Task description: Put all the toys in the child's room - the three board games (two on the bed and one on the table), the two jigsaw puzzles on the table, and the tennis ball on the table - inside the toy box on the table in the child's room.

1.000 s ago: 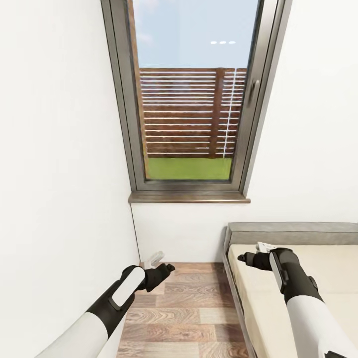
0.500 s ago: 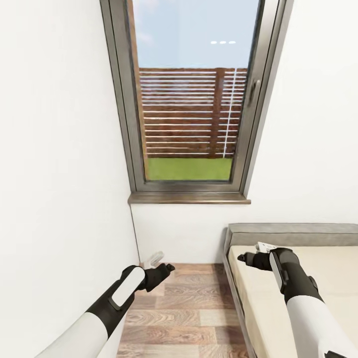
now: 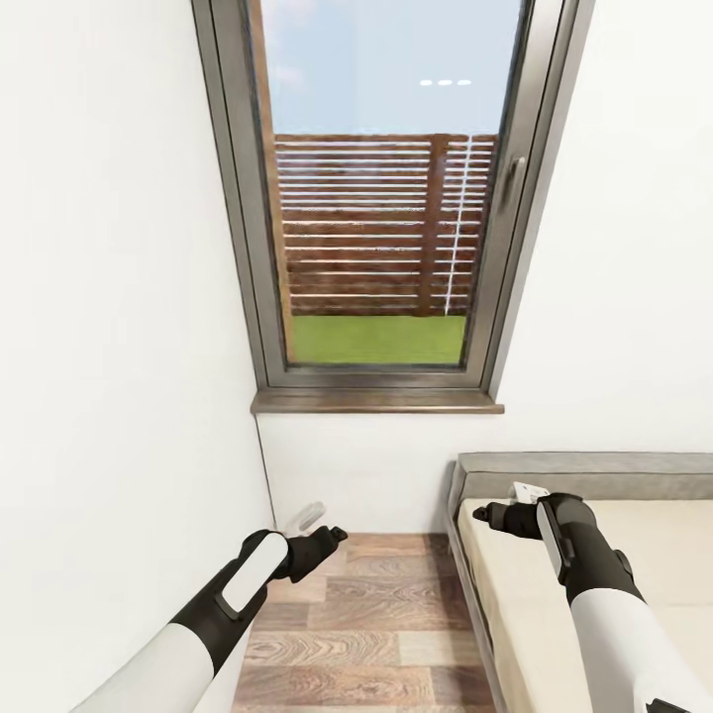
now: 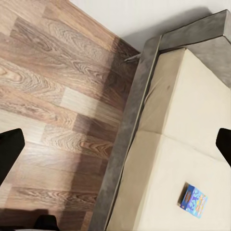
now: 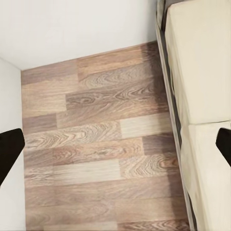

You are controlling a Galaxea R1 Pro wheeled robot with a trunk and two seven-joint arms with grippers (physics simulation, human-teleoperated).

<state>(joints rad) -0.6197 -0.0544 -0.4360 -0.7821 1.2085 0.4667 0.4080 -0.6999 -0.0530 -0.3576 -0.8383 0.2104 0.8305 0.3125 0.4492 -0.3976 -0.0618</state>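
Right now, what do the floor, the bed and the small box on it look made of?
Floor: wood planks, matte, visible grain and plank seams. Bed: cream cushioned top, likely fabric, inside a grey frame that looks upholstered. Small box: blue printed surface, probably cardboard; too small to be sure.

A single board game [image 4: 193,200] showed in the left wrist view: the smaller blue box, its printed lid crowded with bright orange, yellow and pink patches. It lay flat, lid up, on the cream mattress of the bed [image 4: 169,120], turned at a slant to the mattress seam and well in from the grey frame. Nothing touched it or rested on it.
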